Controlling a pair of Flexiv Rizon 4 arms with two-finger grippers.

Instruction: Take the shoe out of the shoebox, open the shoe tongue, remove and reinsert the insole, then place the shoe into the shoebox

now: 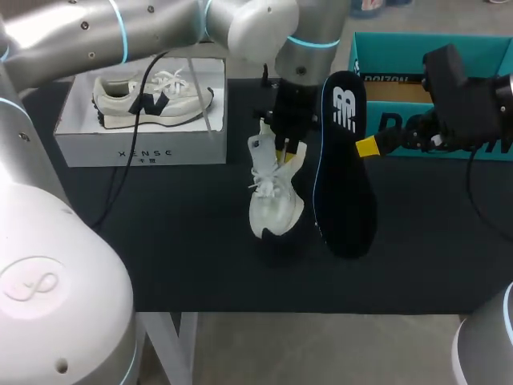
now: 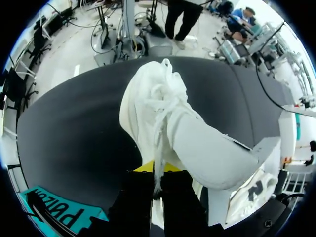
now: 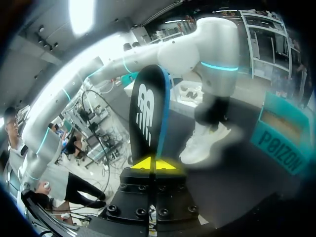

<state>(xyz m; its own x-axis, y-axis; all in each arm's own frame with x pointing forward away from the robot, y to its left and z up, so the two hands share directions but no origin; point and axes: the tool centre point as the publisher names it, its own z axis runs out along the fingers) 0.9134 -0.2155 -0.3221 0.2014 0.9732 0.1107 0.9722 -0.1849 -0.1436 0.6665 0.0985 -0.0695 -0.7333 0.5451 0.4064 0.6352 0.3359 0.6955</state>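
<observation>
Head view: shoe point(image 1: 275, 196) hangs toe-down, at or just above the counter point(image 1: 160, 241). Your left end effector point(image 1: 284, 148) has it by the top rim, fingers nearly together on the fabric. Just right of the shoe, the insole point(image 1: 345, 160) stands on edge, and your right end effector point(image 1: 367, 147) is closed to a sliver on its side. Risks, imo: that thin pinch lets the insole swivel or drop. The shoe may also twist w/ push-in force, so the opening misaligns. Shoebox point(image 1: 401, 48) sits behind the shoe, to the left.
</observation>
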